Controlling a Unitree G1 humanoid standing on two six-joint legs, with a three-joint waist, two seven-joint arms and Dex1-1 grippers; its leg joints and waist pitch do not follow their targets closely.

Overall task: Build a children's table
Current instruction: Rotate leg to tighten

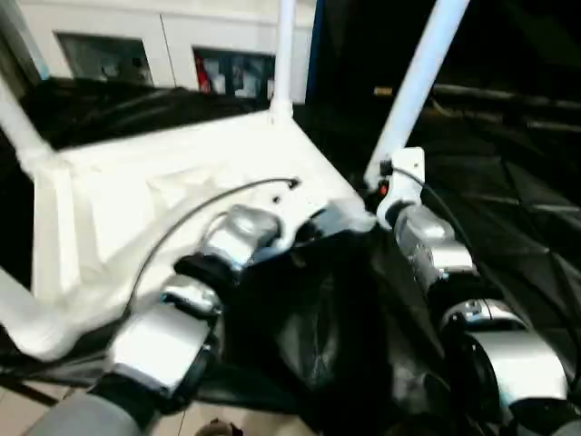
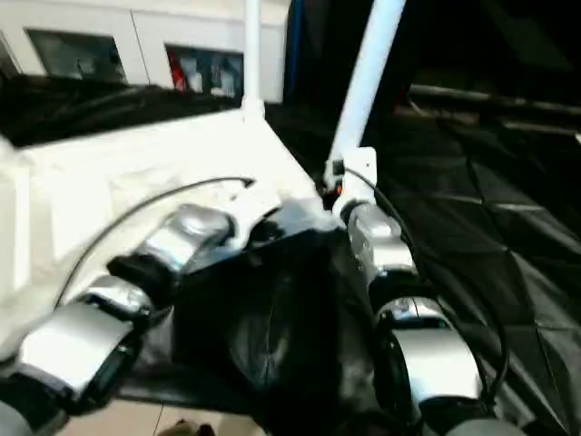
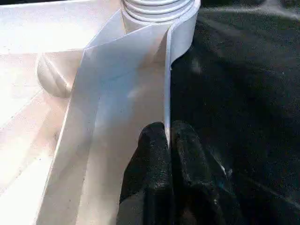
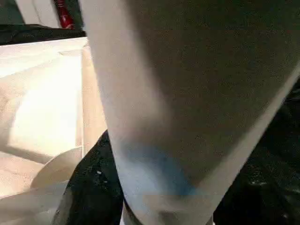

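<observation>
Left pincer (image 3: 168, 140) clamped on tabletop (image 3: 93, 117) rim, near corner leg (image 3: 157, 7).

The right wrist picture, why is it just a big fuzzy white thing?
Right wrist view: the leg sits too close to the camera, so it blurs. Left wrist view: the tabletop rim and left pincer look sharp. Eye views: the whole scene is smeared.

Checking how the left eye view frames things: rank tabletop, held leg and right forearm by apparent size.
1. Tabletop.
2. Right forearm.
3. Held leg.
</observation>
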